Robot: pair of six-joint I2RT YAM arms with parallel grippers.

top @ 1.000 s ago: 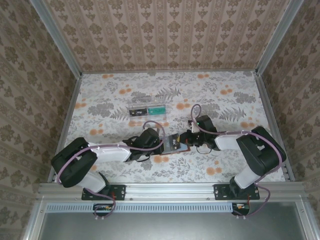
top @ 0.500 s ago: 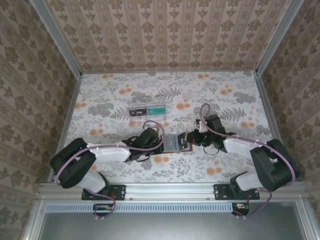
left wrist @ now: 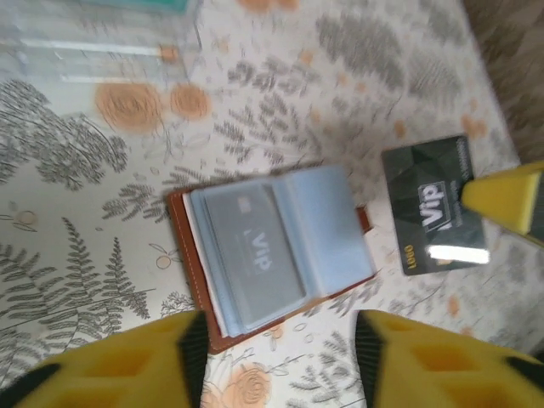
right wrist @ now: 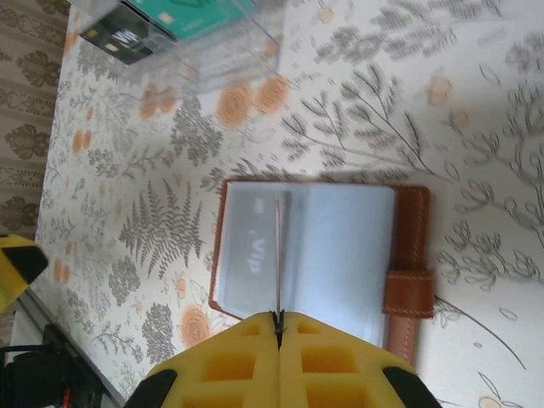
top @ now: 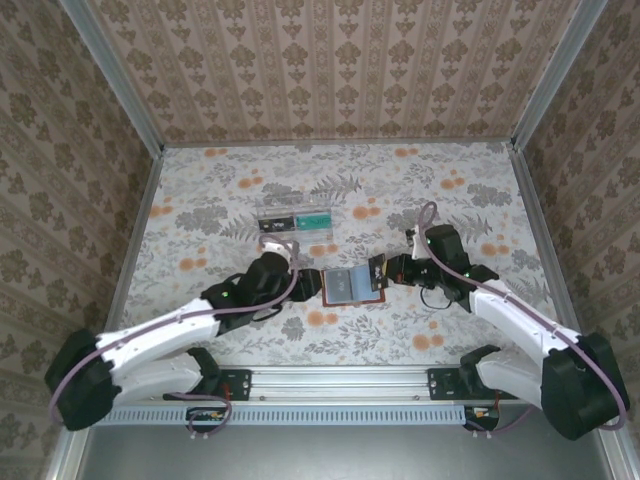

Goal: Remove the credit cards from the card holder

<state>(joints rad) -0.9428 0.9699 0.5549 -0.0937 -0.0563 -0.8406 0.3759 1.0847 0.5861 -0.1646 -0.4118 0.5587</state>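
Observation:
The card holder (top: 350,285) lies open on the table, a brown wallet with blue-grey sleeves. One grey credit card (left wrist: 251,255) marked VIP sits in a sleeve. My left gripper (top: 310,285) hovers just left of the wallet and is open, with nothing between its yellow fingers (left wrist: 136,365). My right gripper (top: 388,270) is shut on a dark credit card (left wrist: 433,217), which hangs clear of the wallet at its right edge. In the right wrist view that card (right wrist: 278,255) shows edge-on above the open card holder (right wrist: 340,255).
A clear plastic tray (top: 295,220) stands behind the wallet, with a teal card (top: 314,218) and a dark card (top: 272,224) in it. The wallet's strap (right wrist: 408,289) sticks out on the right side. Patterned walls enclose the table.
My left gripper has opened, let go of the wallet and drawn back left. My right gripper has pulled the dark card out to the right. The wallet now lies flat and open.

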